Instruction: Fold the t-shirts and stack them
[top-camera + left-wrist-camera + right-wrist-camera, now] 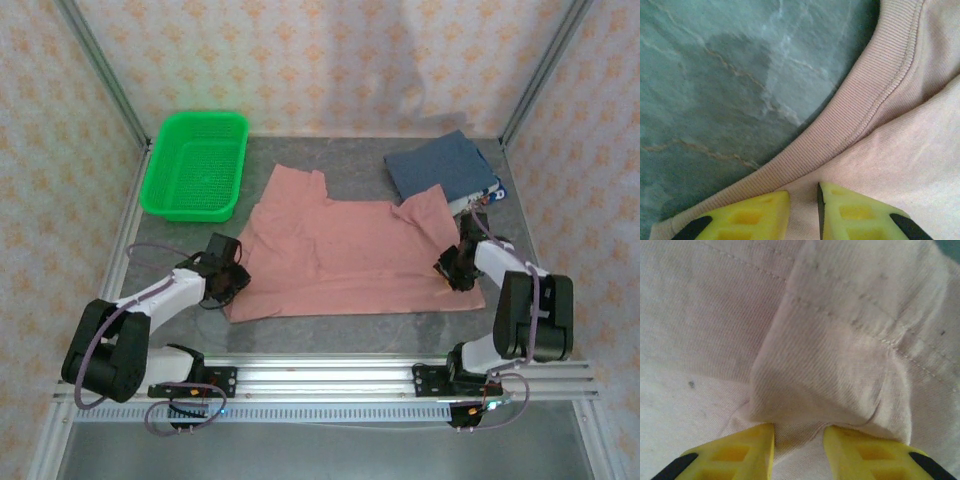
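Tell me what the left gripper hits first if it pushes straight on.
The pink t-shirt: the left gripper is part open over it, ribbed neckband just ahead. Depth beyond unclear.

In the top view, the fingertips of the left gripper (236,280) are hidden under the wrist body, but a bit of the right gripper's yellow fingers shows. The near left corner of the slate-blue t-shirt (440,165) is covered by a sleeve of the pink t-shirt (340,250). The small white thing (480,201) beside the blue cloth is too small to be named. In both wrist views the yellow fingers (755,217) are cut off by the lower edge.
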You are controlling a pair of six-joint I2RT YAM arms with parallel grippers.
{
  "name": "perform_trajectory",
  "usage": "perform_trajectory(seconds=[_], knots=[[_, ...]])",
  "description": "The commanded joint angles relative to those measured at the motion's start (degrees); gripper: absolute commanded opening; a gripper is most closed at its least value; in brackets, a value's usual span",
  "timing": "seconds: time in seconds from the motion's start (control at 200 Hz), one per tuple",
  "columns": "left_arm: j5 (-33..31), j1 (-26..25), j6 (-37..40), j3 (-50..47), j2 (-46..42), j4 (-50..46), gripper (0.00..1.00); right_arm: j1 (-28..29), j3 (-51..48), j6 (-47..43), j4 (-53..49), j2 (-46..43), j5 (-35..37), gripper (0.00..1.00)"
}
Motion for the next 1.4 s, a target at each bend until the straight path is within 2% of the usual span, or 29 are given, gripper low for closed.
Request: perform_trajectory(seconds=[0.0,0.115,0.355,0.49,0.565,0.635,0.736,0.826,0.931,1.086,1.396], knots=[[-3.8,-2.6,-4.4,-6.2,0.3,-11.7,0.21,-0.5,-5.7,2.0,-10.7,-0.6,10.3,0.36],[-3.6,-4.3,-7.9,-9.7,-5.8,-16.5,0.2,-0.4,-7.1,3.7,-11.6,-1.9,9.0,0.41],[-2.7,-4.6,-14.3,-13.7,-24.3,-26.4,0.19,-0.4,-5.3,5.8,-15.1,-6.3,8.4,0.55],[-4.8,-4.3,-14.2,-8.5,-27.3,-24.0,0.34,-0.3,4.0,4.4,-17.9,-9.1,9.2,0.6],[-3.9,-4.3,-12.5,-2.6,-23.9,-20.8,0.41,-0.5,11.7,0.8,-18.1,-8.5,9.9,0.64],[-5.1,-4.3,-8.2,6.0,-18.0,-21.9,0.49,-0.7,19.1,-4.5,-17.3,-4.8,7.1,0.68],[-5.6,-4.3,-0.2,19.5,-7.4,-22.8,0.64,-0.8,30.4,-13.8,-18.1,6.3,2.1,0.68],[-5.4,-4.0,6.8,30.7,2.0,-23.6,0.73,-0.8,38.4,-19.6,-20.6,16.5,1.5,0.63],[-0.2,-2.8,10.9,40.2,10.1,-20.4,0.75,-0.9,40.6,-24.0,-17.0,22.6,2.0,0.57],[3.8,-1.4,13.4,48.2,17.7,-19.5,0.75,-1.2,40.5,-27.2,-13.8,28.0,3.0,0.51],[4.2,0.4,14.5,47.6,19.6,-17.9,0.72,-3.3,39.4,-26.8,-8.6,30.8,2.6,0.5]])
